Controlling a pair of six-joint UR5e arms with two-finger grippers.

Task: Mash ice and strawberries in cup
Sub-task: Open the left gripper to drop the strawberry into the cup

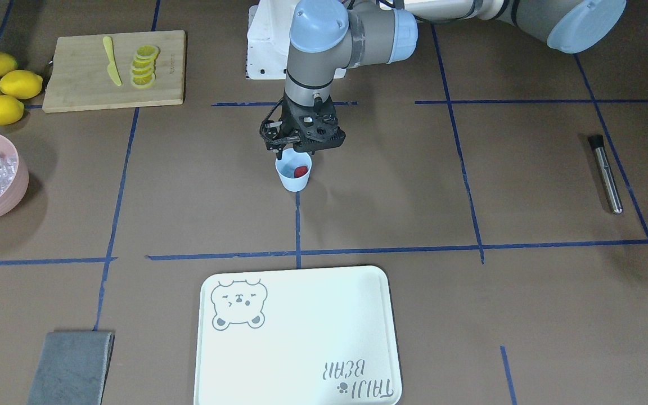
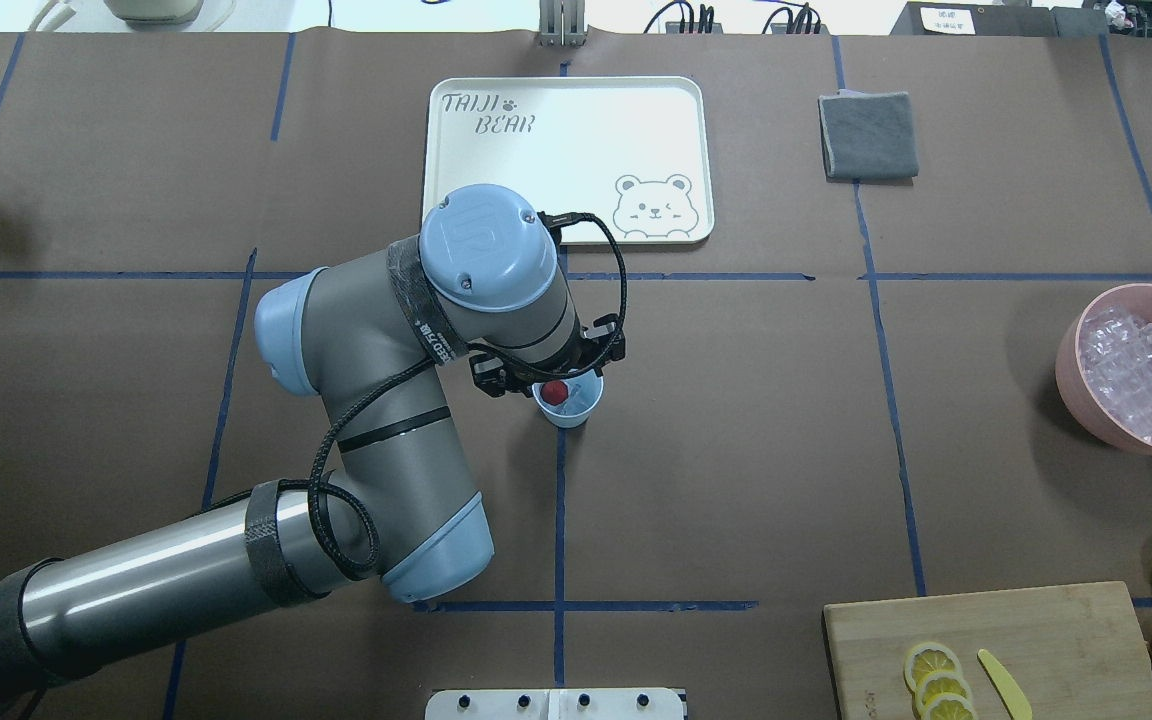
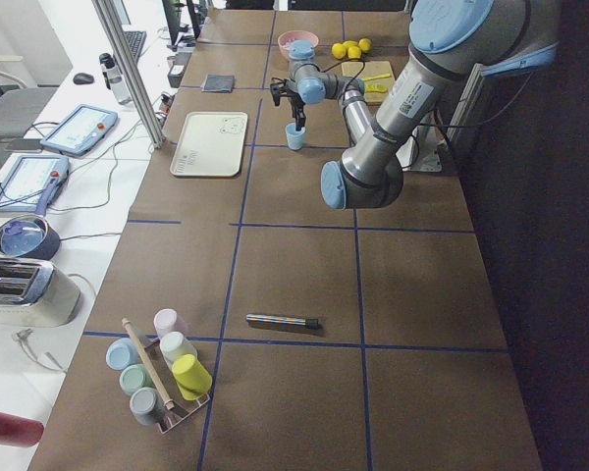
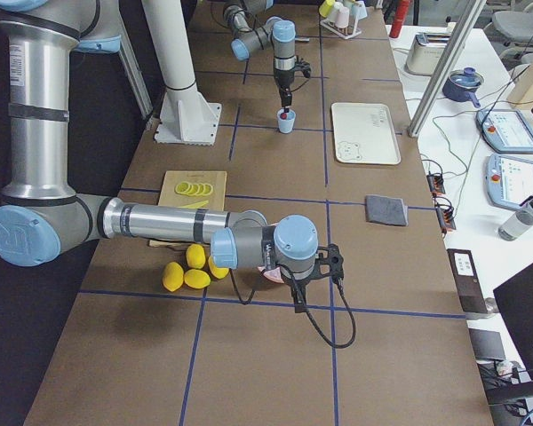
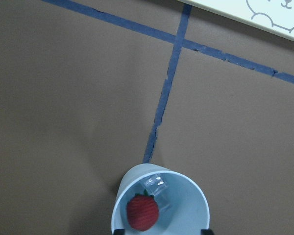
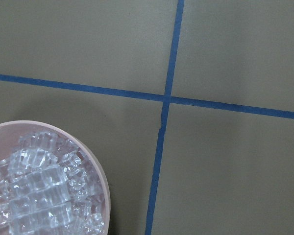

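Left gripper: jaws spread and empty, poised just above the cup. The cup stands upright at the middle of the surface, on a blue tape line. It contains the strawberry, which touches the ice. Right gripper: beside the pink bowl at the surface's right end; wide open and empty.

- Cup sits mid-worktop; inside it, the strawberry, an ice cube just beside.
- Tray lies beyond the cup, away from the robot.
- Bowl holding ice, well off to the cup's right.
- Cutting board also right of the cup, nearer the robot.
- Metal rod well off to the cup's left.
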